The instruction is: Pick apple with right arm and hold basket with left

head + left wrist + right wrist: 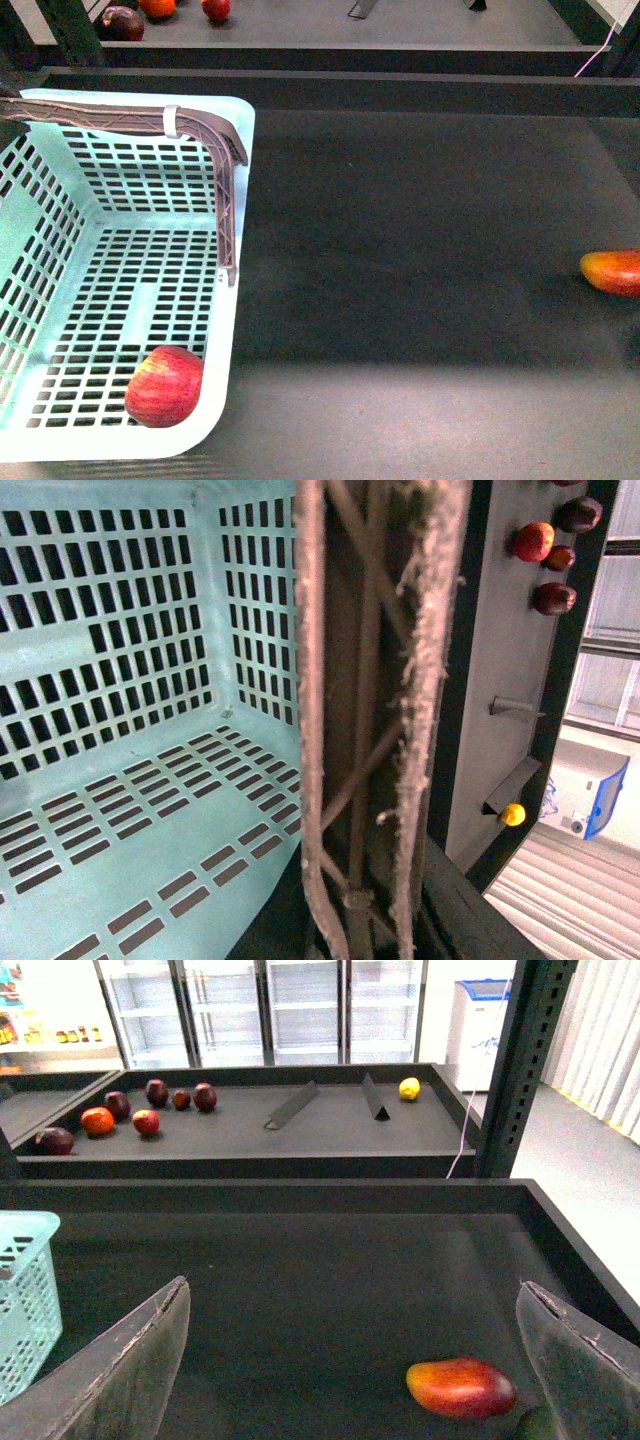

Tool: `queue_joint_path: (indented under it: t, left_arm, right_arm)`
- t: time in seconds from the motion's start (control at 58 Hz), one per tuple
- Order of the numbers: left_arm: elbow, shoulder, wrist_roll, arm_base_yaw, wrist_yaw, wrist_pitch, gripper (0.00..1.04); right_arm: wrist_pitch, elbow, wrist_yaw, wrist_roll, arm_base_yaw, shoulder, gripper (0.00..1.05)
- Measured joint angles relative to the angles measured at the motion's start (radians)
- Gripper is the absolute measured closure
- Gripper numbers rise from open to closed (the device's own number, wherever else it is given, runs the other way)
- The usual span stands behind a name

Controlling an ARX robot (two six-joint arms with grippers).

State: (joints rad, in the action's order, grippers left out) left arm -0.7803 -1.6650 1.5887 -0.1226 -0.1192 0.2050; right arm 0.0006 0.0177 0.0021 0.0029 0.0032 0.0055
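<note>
The apple (164, 386) lies in the near right corner of the basket (130, 170), so the pick looks done. The left fingers hold the basket's handle. They are closed on it, one on each side. The right fingers (130, 1360) stand apart and empty above the counter (420, 230). The next move probably calls only for steadying the basket.
</note>
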Motion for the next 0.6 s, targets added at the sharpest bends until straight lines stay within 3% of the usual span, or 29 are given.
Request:
queue_joint_path:
  t: [0.241, 0.603]
  left_arm:
    - [0.039, 0.017, -0.005, 0.013, 0.023, 0.035, 0.94]
    - [0.143, 0.247, -0.038, 0.008, 0.022, -0.071, 0.32]
  right_arm:
    - [0.000, 0.000, 0.000, 0.000, 0.000, 0.000, 0.09]
    - [0.000, 0.000, 0.000, 0.000, 0.000, 0.000, 0.09]
